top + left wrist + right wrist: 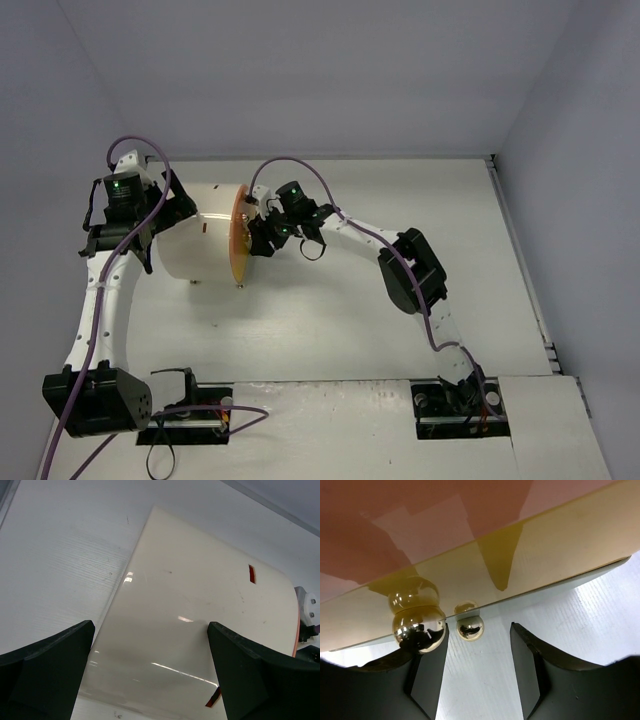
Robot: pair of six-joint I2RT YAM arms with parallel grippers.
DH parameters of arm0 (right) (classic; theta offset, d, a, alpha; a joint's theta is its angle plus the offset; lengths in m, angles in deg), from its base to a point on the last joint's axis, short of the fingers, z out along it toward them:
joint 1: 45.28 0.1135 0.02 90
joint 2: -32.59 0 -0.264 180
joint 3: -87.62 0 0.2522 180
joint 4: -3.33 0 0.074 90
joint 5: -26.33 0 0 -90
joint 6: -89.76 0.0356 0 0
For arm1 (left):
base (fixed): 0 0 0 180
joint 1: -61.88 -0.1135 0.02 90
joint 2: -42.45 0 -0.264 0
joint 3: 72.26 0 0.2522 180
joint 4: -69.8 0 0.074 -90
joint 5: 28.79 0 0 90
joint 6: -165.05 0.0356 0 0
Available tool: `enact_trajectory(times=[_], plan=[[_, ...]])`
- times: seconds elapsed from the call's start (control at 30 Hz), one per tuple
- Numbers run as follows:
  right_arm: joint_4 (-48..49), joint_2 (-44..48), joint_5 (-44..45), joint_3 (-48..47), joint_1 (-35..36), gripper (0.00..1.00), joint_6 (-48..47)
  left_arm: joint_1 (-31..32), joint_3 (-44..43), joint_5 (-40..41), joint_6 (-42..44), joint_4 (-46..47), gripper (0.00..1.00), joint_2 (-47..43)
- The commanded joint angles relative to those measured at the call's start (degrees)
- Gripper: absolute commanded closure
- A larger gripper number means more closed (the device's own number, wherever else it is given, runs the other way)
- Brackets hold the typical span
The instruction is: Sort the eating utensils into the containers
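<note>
A cream-white drum-shaped cabinet (195, 250) lies on the table with its round orange front (239, 245) facing right. The containers sit shut inside it, so only that front shows. My right gripper (257, 232) is at the front, open. In the right wrist view a small brass knob (470, 627) sits between the tips of the right gripper (477, 647), touching neither finger. A larger brass knob (418, 629) is just outside the left finger. My left gripper (150, 652) stands wide open over the cabinet's cream wall (200, 610). The eating utensils are out of view.
The white table (400, 200) runs to grey walls at the back and right. Small orange slots (252, 573) mark the cabinet's wall. Both arm bases (190, 405) sit at the near edge.
</note>
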Motion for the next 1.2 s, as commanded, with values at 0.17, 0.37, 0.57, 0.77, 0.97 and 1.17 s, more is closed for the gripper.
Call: enact_trajectory(times=[0.17,0.37,0.57,0.77,0.97,1.17], plan=[[15.0,2.6,-2.4,-0.8,1.6,0.5,7.4,0.2,-2.8,-4.0,0.1,-2.5,0.07,1.5],[15.0,8.7,2.3,5.9,0.7,0.5,6.3,-0.5,-7.1,-2.0,1.6,-3.0,0.07,1.2],[14.6,23.5,11.2,17.8,-2.6,0.48,6.3,-0.5,-14.2,2.5,6.2,-6.4,0.07,0.9],[9.2,39.8,23.8,26.2,-6.9,0.44,6.5,-0.4,-20.1,2.1,8.3,-8.2,0.07,-2.0],[-1.7,61.6,41.9,31.9,-8.6,0.27,3.5,3.9,-21.2,1.3,12.4,-11.9,0.07,-9.1],[-7.6,81.7,56.9,35.7,-8.7,0.08,6.3,8.3,-20.2,4.9,18.2,-17.4,0.07,-18.0]])
